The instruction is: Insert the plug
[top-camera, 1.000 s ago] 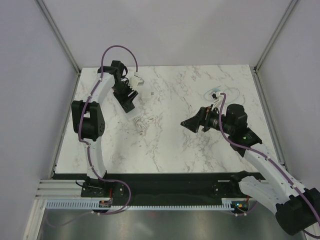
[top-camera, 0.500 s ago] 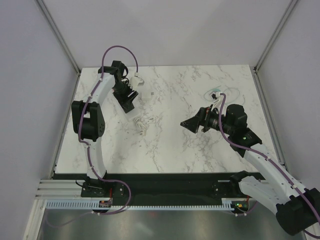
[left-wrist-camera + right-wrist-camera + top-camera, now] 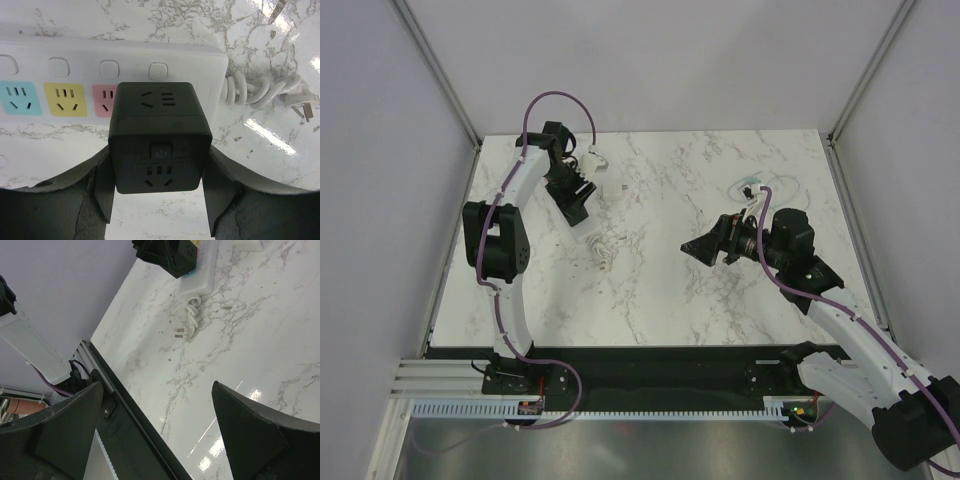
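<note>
A black cube-shaped plug (image 3: 159, 150), with sockets on its faces and a power button, sits between the fingers of my left gripper (image 3: 159, 172), which is shut on its sides. It stands over the right end of a white power strip (image 3: 60, 75), covering the spot beside the pink socket; whether its pins are in, I cannot tell. In the top view the left gripper (image 3: 576, 197) is at the back left. My right gripper (image 3: 694, 247) hovers open mid-table with nothing between its fingers (image 3: 240, 425). It looks across at the plug (image 3: 172, 257) and strip (image 3: 200, 275).
The strip's coiled white cord (image 3: 603, 249) and its own pronged plug (image 3: 299, 106) lie on the marble right of the strip. A small white part (image 3: 595, 160) sits at the back left, a clear plastic piece (image 3: 754, 185) at the back right. The table's near black edge (image 3: 130, 420) shows.
</note>
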